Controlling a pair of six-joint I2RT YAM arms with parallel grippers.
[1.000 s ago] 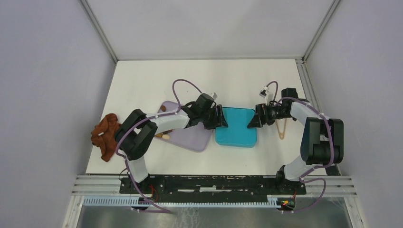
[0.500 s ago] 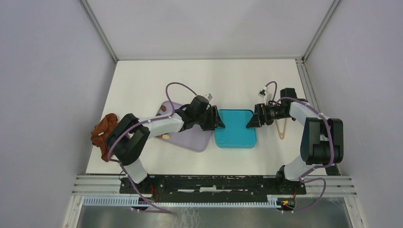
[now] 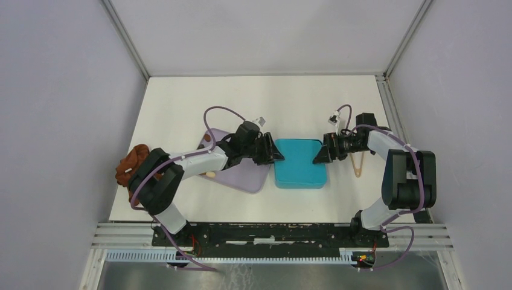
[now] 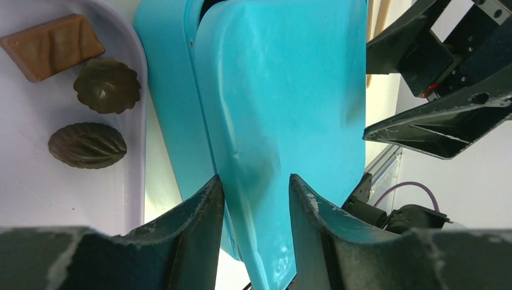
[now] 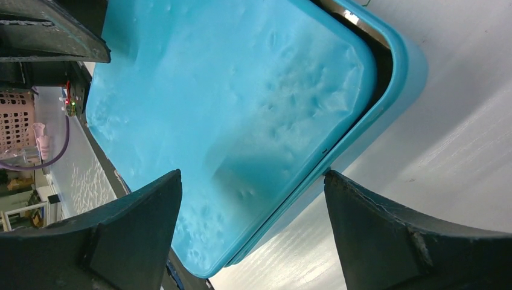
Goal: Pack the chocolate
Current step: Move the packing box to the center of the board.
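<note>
1. The chocolate (image 4: 87, 145) lies on a light purple tray (image 3: 241, 176), just left of the teal box (image 3: 300, 169).
2. The left wrist view shows three pieces close together on the tray: a brown block (image 4: 51, 45), a dark round piece (image 4: 107, 84) with a wavy edge, and a dark oval piece with lines on it.
3. From above, a pale piece (image 3: 211, 174) shows near the tray's front edge, and a brown piece (image 3: 207, 138) near its back corner. The left arm hides part of the tray.
4. The teal box sits in the middle of the table (image 3: 181, 103), touching the tray's right side or just beside it.
5. A teal lid (image 4: 284, 90) lies on the box but sits crooked. A dark gap shows between the lid and the box rim at one corner in the right wrist view.
6. The left end effector (image 4: 256, 181) is at the left edge of the box. Its fingers stand about half apart with the lid's edge between them. I cannot tell if they pinch the lid.
7. The right end effector (image 5: 252, 175) is at the right edge of the box. Its fingers are spread wide and hold nothing.
8. A thin wooden tool (image 3: 358, 164) lies on the table to the right of the box.
9. A rust-brown cloth lump (image 3: 134, 166) sits at the left edge of the table, well apart from the box.
</note>
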